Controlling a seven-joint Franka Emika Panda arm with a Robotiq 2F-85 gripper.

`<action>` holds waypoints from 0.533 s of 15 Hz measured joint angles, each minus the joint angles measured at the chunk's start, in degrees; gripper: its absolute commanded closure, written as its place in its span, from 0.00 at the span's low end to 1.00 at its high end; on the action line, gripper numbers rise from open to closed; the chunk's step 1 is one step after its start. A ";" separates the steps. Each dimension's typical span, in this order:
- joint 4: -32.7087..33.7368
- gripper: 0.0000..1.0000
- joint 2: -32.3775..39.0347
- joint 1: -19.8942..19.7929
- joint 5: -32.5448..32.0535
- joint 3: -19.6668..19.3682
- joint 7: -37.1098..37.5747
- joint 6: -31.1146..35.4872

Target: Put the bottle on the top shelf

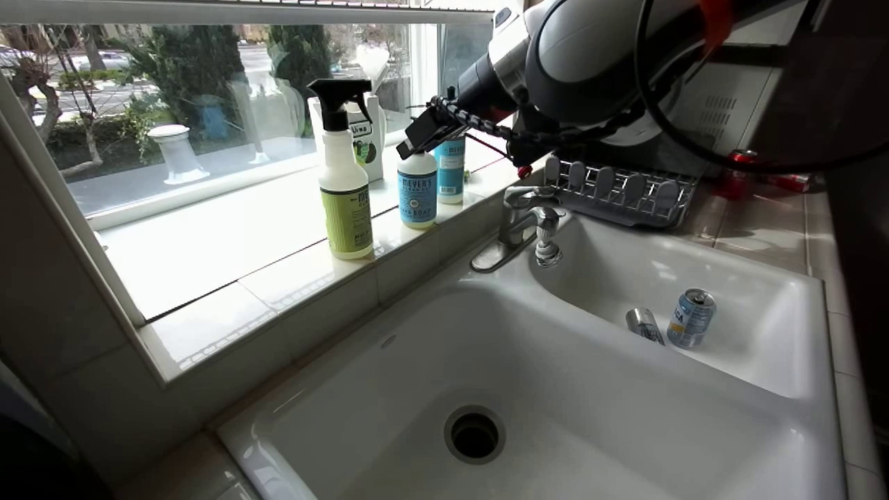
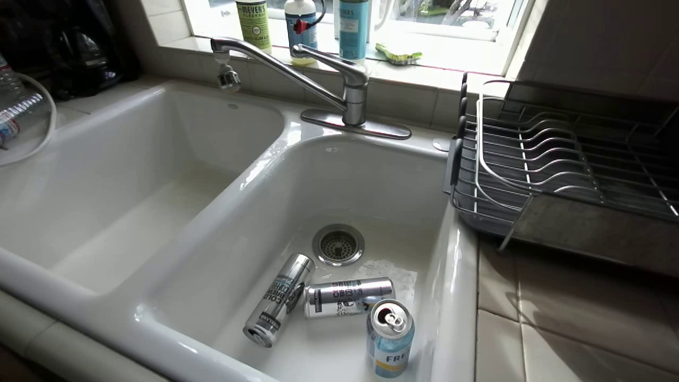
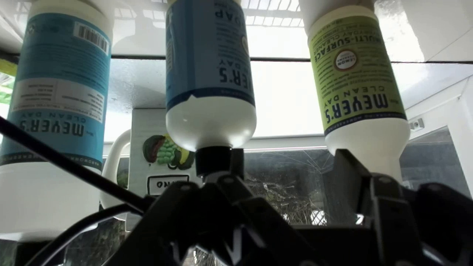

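The blue bottle (image 1: 418,198) stands upright on the windowsill between two other bottles. It also shows in an exterior view (image 2: 306,45), its top cut off, and upside down in the wrist view (image 3: 210,74). My gripper (image 1: 413,141) is at the bottle's top, reaching in from the right. In the wrist view the gripper (image 3: 290,162) is open, with window glass showing through the gap between its fingers. The bottle's neck lies beside the left finger, outside that gap; whether they touch cannot be told. The pump top is mostly hidden. No top shelf can be made out.
A yellow-green spray bottle (image 1: 347,208) and a teal bottle (image 1: 451,170) stand on the sill (image 1: 278,285) either side. A white box (image 3: 159,147) stands behind. The faucet (image 2: 353,95), double sink (image 1: 389,417), cans (image 2: 390,339) and dish rack (image 2: 573,159) are below.
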 measured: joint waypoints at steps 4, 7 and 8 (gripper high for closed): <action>-0.03 0.00 0.00 -0.25 2.78 0.36 -2.31 0.00; -0.03 0.00 0.00 -0.68 4.37 0.37 -3.53 0.00; -0.03 0.00 0.00 -0.85 4.83 0.37 -3.84 0.00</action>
